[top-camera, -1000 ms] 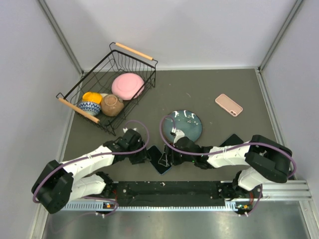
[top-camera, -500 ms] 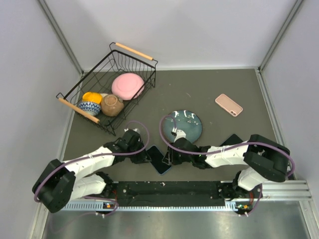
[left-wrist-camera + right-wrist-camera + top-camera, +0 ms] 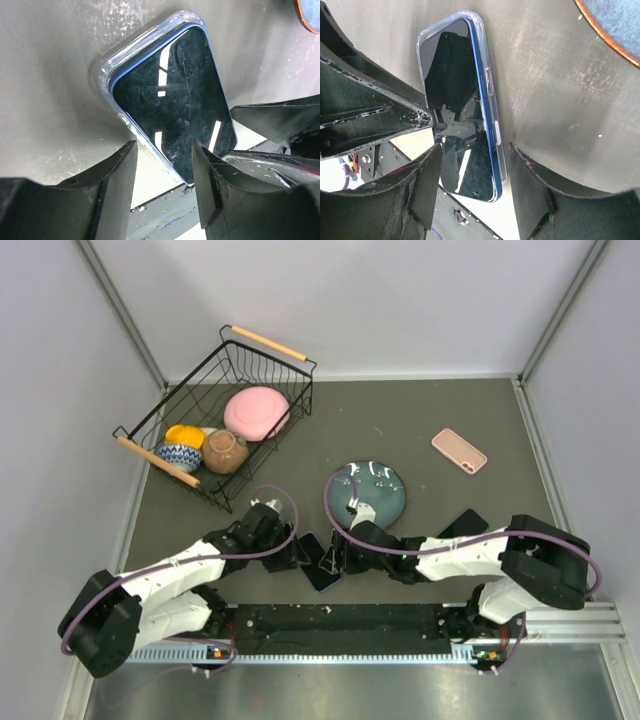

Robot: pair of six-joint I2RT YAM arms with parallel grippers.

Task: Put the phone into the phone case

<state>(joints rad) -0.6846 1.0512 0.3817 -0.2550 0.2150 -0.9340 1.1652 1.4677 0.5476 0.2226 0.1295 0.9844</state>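
Phone [image 3: 170, 100] lies face up in the clear case [image 3: 101, 75] on the bench [image 3: 430, 410], close to its near edge. To its left, the left jaws stand apart, gripping nothing, with their tips just beside one long side. To its right, the right jaws are likewise apart and empty. One blue edge seems to sit proud of the rim, so an uneven press could pop it out or skid both off the bench
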